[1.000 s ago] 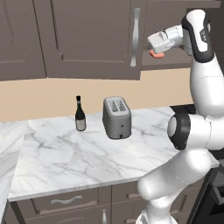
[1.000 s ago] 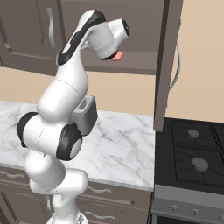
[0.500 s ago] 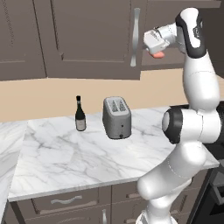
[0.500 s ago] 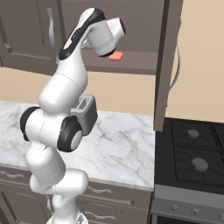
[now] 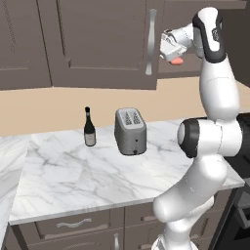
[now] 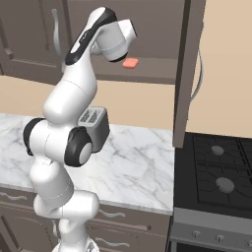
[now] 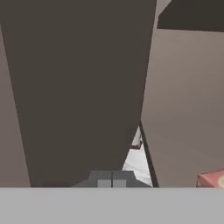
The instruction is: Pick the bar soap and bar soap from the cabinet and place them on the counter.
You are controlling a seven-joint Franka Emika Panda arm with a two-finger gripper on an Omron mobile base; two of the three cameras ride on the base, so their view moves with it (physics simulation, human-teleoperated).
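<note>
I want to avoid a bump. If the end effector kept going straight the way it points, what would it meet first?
Probably the cabinet: its dark panel fills the view ahead of the shut end effector. The bar soap sits off to the side. Depth unclear.

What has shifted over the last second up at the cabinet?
The arm's upper links have straightened up and the hand has drawn leftward toward the cabinet door's edge. The pincer stays shut, gripping nothing. The pink soap lies where it was on the cabinet shelf; toaster and bottle are unmoved.
</note>
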